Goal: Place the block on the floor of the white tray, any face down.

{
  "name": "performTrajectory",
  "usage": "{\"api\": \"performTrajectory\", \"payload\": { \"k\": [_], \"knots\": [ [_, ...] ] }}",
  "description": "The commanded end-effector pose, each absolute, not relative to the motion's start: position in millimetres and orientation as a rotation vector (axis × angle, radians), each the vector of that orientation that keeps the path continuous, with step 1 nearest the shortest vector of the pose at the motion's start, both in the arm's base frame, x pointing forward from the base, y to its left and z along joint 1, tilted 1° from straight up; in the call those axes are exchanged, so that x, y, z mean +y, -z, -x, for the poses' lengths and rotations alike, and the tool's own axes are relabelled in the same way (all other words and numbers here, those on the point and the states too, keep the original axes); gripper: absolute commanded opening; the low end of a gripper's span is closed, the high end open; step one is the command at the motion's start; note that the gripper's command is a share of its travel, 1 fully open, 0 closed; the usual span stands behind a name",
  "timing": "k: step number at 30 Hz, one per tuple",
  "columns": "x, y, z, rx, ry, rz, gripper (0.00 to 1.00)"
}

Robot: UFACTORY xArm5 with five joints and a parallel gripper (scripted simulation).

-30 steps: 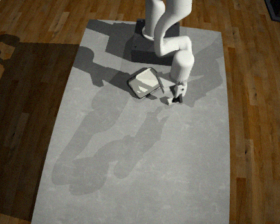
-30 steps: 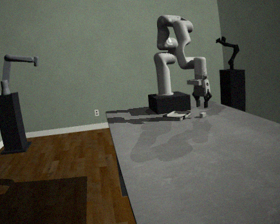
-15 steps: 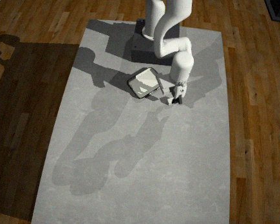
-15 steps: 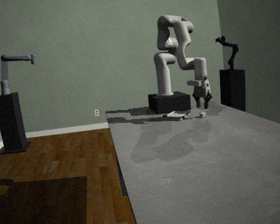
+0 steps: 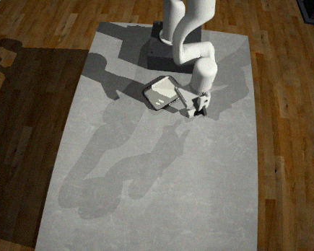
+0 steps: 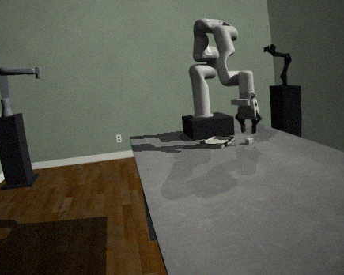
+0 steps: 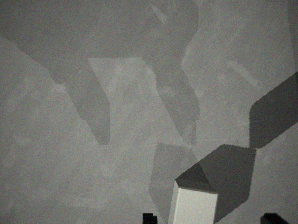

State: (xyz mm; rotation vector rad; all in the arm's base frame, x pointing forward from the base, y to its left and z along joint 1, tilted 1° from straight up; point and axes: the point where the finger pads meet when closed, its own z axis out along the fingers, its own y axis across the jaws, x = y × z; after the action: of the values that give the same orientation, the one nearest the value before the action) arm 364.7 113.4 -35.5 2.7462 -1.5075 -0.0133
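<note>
Tray (image 5: 162, 92) first, in the top view: you see it just above centre, a shallow rounded-corner rectangle with a pale, glossy floor and a dark raised rim, turned at an angle on the matte grey table (image 5: 133, 202). The block (image 5: 190, 112) lies just right of and below the tray, outside the rim, a small pale cube partly hidden by the gripper (image 5: 199, 112). The arm folds down from its dark base (image 5: 156, 59) at the top so the wrist points straight at the block, which reads as a setup for a top-down grasp.

Turn to the exterior view: the gripper (image 6: 248, 127) hangs above the block (image 6: 248, 141) with a clear gap, dark fingers pointing down. You can judge them partly spread, wider than the block and holding nothing. The tray (image 6: 219, 141) lies flat just left of the block, so the carry should be short.

Last, the wrist view: the block (image 7: 194, 206) fills the lower middle of the frame, with a bright flat face, crisp edges and a dark shadow to its right. Two dark fingertips peek in at the bottom edge, either side of it. The table looks faintly mottled and dull.
</note>
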Motion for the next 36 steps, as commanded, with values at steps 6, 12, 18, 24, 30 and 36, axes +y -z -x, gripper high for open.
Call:
{"api": "performTrajectory", "payload": {
  "k": [6,12,18,24,30,36],
  "knots": [
    [114.2,34.8,-365.8,-0.833,0.013,-3.024,0.6],
    [114.6,34.9,-365.9,-0.358,0.014,-3.117,0.6],
    [114.9,34.9,-365.9,0.124,0.014,-3.137,0.6],
    [114.9,34.9,-365.9,0.445,0.015,-3.108,0.6],
    [114.9,35.1,-365.9,0.635,0.015,-3.076,0.6],
    [114.8,37.5,-365.9,0.636,0.015,-3.076,0.6]
  ]
}}
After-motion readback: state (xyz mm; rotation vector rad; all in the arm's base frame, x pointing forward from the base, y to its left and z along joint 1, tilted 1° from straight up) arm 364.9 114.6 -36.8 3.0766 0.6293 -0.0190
